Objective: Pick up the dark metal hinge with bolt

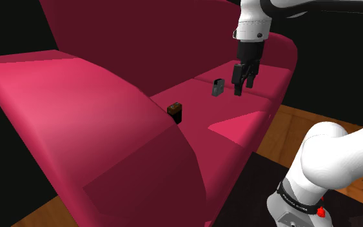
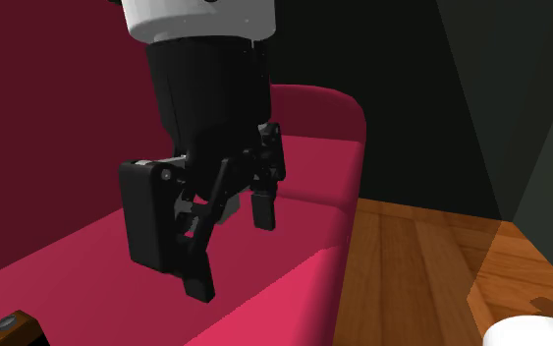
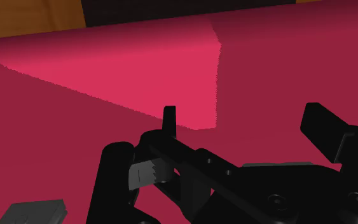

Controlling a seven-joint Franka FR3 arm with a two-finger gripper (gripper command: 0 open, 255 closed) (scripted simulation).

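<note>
Hovers with black fingers (image 2: 201,277) spread apart above the crimson sofa seat (image 1: 199,106), with the small dark grey metal hinge (image 1: 217,87) just beside them toward the shoulder view's left, seemingly standing upright, long axis vertical.

Gripper (image 1: 244,82): fingers apart, hanging over the sofa seat (image 1: 238,126), with free air and bare cushion beneath.
Hinge (image 1: 217,87): on the seat just beside the fingers, not touching.
Small dark box (image 1: 175,111): past the hinge, well apart from the hand.
Backrest (image 1: 141,39): a wall close behind the hand.
Armrest (image 1: 283,61): rises near the hand, opposite the hinge.
</note>
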